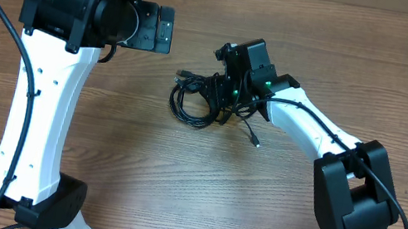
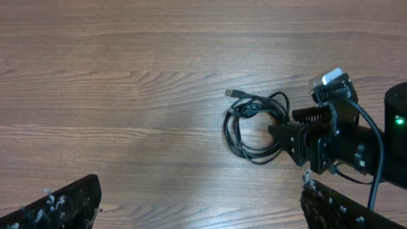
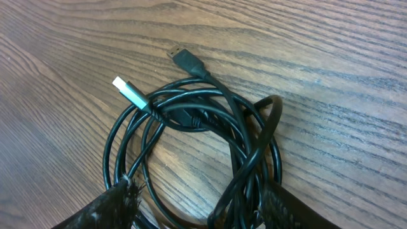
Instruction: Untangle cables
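**Fingers, right** [image 3: 114,210]: dark pads at the bottom of your right wrist view. They stand part-way apart with several strands of the cables [image 3: 191,114] between them. Bare wood shows in the gap, so read them as straddling the bundle, not clamping it.

**Fingers, left** [image 2: 63,202]: spread wide, one at each bottom corner of your left wrist view, with nothing between them.

**Table** [image 1: 175,185]: wood-grain top that carries everything listed.

**Left arm** [image 1: 42,103]: white, runs up the left side of the overhead frame. The left gripper [image 1: 156,29] sits at upper centre-left, well apart from the bundle. Judged a waiting pose: held high and looking down, it gives you a view of the bundle and leaves the other arm room.

**Right arm** [image 1: 311,129]: reaches from the lower right to the centre of the overhead frame, wrist turned down. The right gripper [image 1: 223,94] is set low over the right edge of the bundle. Judged placed to take hold where strands cross, so that one loop can be drawn off.

**Cables**: one tangle of thin black overlapping loops, flat on the wood just left of centre in the overhead frame. Not yet separated.

**Plugs**: the silver plug [image 3: 130,92] lies upper left in the right wrist view and the black plug [image 3: 184,58] upper centre. Both are clear of the fingers. One loose tail [image 1: 254,138] trails to the lower right of the bundle.
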`<action>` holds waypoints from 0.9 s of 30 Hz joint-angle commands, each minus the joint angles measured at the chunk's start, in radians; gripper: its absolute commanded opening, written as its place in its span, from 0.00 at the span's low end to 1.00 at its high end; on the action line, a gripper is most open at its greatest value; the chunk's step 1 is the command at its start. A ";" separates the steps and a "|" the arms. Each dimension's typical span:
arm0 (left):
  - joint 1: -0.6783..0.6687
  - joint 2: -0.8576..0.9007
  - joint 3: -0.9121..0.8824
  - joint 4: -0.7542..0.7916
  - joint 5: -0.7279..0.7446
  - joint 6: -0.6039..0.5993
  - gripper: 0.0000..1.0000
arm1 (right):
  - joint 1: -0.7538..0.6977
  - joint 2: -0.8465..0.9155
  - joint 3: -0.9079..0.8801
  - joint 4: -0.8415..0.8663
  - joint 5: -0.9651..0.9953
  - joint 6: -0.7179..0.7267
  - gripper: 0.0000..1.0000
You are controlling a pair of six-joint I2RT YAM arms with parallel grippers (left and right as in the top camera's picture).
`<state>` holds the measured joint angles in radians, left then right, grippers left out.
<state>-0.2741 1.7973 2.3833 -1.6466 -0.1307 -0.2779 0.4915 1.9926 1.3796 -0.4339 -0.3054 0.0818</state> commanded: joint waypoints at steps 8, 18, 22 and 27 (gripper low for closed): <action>0.001 -0.025 0.010 -0.013 -0.015 0.029 1.00 | 0.005 0.033 0.000 0.043 0.058 -0.005 0.61; 0.001 -0.025 0.010 -0.023 -0.015 0.047 1.00 | 0.005 0.082 0.008 0.080 0.077 0.000 0.04; 0.000 -0.025 0.010 -0.030 -0.018 0.051 1.00 | 0.005 -0.010 0.066 -0.008 0.081 -0.001 0.04; 0.000 -0.025 0.010 -0.018 -0.012 0.050 1.00 | 0.000 -0.190 0.219 -0.210 0.097 -0.001 0.04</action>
<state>-0.2741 1.7973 2.3833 -1.6749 -0.1326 -0.2512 0.4915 1.9873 1.4643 -0.6010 -0.2199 0.0826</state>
